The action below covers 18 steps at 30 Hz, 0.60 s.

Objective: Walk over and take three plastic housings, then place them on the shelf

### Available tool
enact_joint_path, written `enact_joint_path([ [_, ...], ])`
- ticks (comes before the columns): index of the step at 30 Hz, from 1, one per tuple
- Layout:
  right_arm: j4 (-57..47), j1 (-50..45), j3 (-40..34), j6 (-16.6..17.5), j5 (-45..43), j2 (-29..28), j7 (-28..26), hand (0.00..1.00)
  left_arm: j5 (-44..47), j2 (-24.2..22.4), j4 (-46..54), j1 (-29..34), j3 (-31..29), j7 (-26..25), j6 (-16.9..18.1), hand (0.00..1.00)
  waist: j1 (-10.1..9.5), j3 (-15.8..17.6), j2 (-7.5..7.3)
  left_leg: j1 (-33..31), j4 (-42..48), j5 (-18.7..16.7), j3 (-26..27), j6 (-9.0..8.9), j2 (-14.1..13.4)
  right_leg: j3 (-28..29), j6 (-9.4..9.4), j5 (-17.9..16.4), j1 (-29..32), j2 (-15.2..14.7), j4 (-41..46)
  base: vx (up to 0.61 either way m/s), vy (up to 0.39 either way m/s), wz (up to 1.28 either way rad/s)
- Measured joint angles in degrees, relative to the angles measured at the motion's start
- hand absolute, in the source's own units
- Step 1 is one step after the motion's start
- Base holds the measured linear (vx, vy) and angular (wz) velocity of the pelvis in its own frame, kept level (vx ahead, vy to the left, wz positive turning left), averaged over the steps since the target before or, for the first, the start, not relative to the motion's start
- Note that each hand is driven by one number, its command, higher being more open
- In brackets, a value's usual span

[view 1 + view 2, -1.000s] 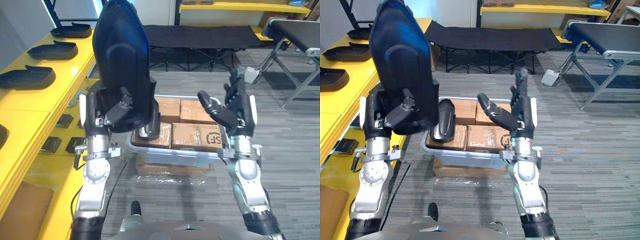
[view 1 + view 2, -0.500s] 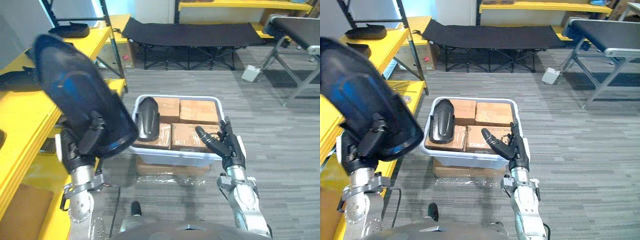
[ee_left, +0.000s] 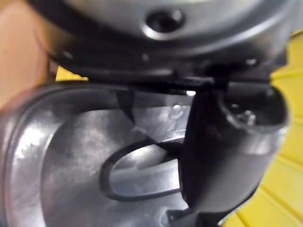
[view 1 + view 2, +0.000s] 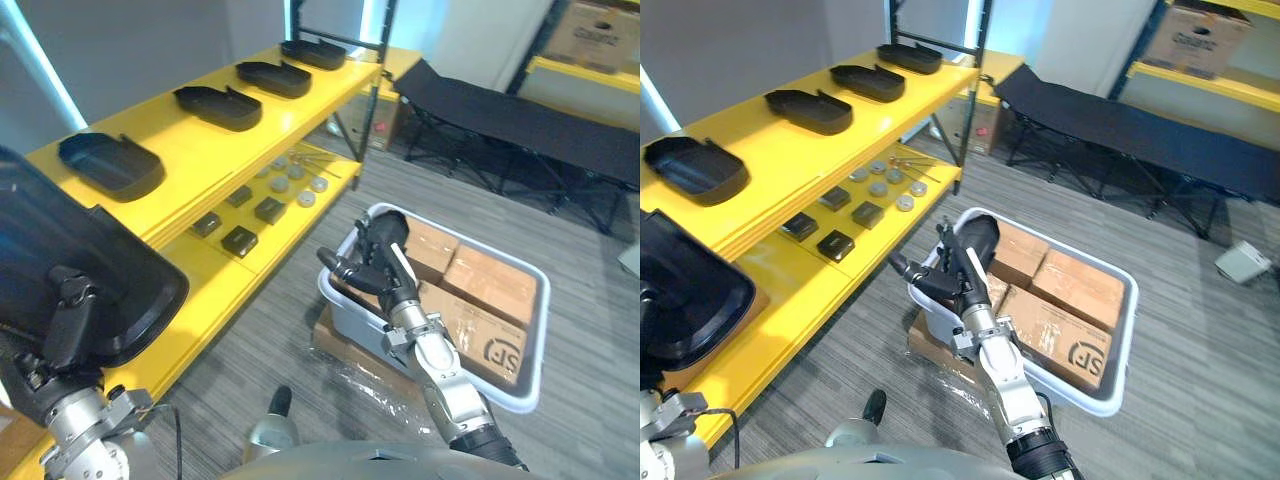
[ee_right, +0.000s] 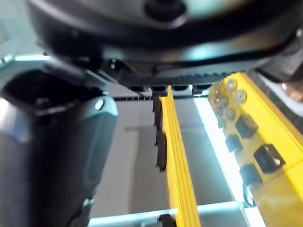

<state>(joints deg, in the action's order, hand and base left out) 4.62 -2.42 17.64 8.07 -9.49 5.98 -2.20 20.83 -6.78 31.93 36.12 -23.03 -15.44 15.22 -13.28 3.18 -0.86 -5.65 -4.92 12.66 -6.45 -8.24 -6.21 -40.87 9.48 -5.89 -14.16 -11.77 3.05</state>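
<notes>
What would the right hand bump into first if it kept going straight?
Probably the yellow shelf: the right hand points toward its edge, as its wrist view looks right along it. Depth is unclear, so that's a guess.

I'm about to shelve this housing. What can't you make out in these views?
Held housing in the left hand: cut off by the left edge in both eye views; its far end is unseen.
Second housing in the bin: partly covered by the open right hand in both eye views.
Small parts on the lower shelf: too small to identify in either eye view.
</notes>
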Motion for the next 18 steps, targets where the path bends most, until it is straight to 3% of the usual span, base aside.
enact_joint_path([
  [2,0.2,0.0,1.1,-0.5,-0.1,-0.1,-0.1,1.0,2.3,0.1,-0.1,0.5,-1.4,1.2,0.3,0.0,-0.97,-0.1,-0.21,-0.1,0.0,0.3,-1.5,0.24,0.4,-1.7,0.24,-1.3,-0.3,-0.2,2.1,-0.02,-0.015,0.38],
  [4,0.2,-0.1,1.0,-1.1,-0.1,-0.2,0.4,1.0,4.8,0.1,-0.1,0.5,-1.7,2.9,0.9,0.0,-0.67,0.0,-0.13,-1.0,0.0,1.0,-1.0,1.24,0.8,-4.5,0.53,-1.3,-1.5,-0.1,1.9,-0.04,-0.017,0.77],
  [6,0.2,-1.5,-1.3,-1.2,-0.1,0.3,1.5,1.0,6.9,0.0,-0.1,-0.5,-1.2,8.3,1.3,0.0,1.95,0.3,-0.16,-4.0,2.7,2.3,7.8,4.82,0.5,-11.6,1.76,-0.8,-4.6,0.0,1.8,-0.07,0.022,1.63],
  [8,0.2,-2.4,-3.9,-1.6,0.0,0.7,3.8,1.0,8.4,0.0,-0.1,-0.7,-0.5,13.0,2.2,0.0,1.7,1.5,0.3,-5.0,3.6,2.6,11.1,5.92,1.6,-14.9,2.34,-0.6,-6.6,-0.9,1.8,-0.04,0.097,1.11],
  [10,0.2,-1.7,-5.2,-1.5,0.4,0.9,4.5,1.0,8.5,-0.1,-0.1,-1.0,-0.3,14.2,3.2,0.0,0.54,2.8,0.79,-4.9,3.0,2.7,10.9,6.12,2.7,-14.6,1.99,-1.3,-6.6,-1.7,1.9,-0.06,0.13,0.31],
  [11,0.2,-1.1,-5.3,-1.4,0.0,0.8,4.3,1.0,8.4,-0.1,-0.1,-1.1,-0.3,14.8,3.3,0.0,0.6,3.8,1.81,-4.9,2.5,2.7,12.1,6.06,3.1,-14.0,2.1,-2.4,-5.9,-2.6,2.9,-0.12,0.12,0.21],
  [14,0.2,-0.8,-5.5,0.1,-0.4,0.8,3.1,1.0,8.3,0.0,-0.1,-3.4,1.4,17.9,3.3,0.0,1.86,5.9,2.07,-4.8,1.2,1.9,14.0,5.04,4.5,-10.0,0.49,-5.7,-3.7,-4.7,7.7,-0.13,0.107,0.33],
  [15,0.2,-0.8,-5.5,0.2,-0.4,0.7,2.7,1.0,8.3,0.1,-0.1,-3.9,1.8,18.7,3.3,0.0,2.02,6.1,1.9,-4.8,1.1,2.1,13.4,5.26,4.6,-8.3,0.51,-6.5,-3.0,-5.1,9.0,-0.11,0.054,0.34],
  [17,0.0,-1.2,-5.6,2.1,-0.8,0.4,0.9,1.0,8.3,1.3,-0.3,-5.4,4.1,21.6,3.2,0.0,3.14,6.9,1.42,-4.8,0.7,4.9,11.2,7.85,5.8,-1.5,0.1,-9.0,-2.1,-5.3,12.0,-0.06,-0.007,0.42],
  [18,-0.1,-1.2,-5.8,2.8,-1.2,0.4,0.5,1.0,8.3,1.8,-0.3,-6.4,4.9,22.4,3.2,0.0,3.67,7.1,1.25,-4.8,0.4,5.4,10.5,7.59,6.2,-0.2,0.21,-9.7,-2.0,-5.2,12.5,-0.05,-0.027,0.64],
])
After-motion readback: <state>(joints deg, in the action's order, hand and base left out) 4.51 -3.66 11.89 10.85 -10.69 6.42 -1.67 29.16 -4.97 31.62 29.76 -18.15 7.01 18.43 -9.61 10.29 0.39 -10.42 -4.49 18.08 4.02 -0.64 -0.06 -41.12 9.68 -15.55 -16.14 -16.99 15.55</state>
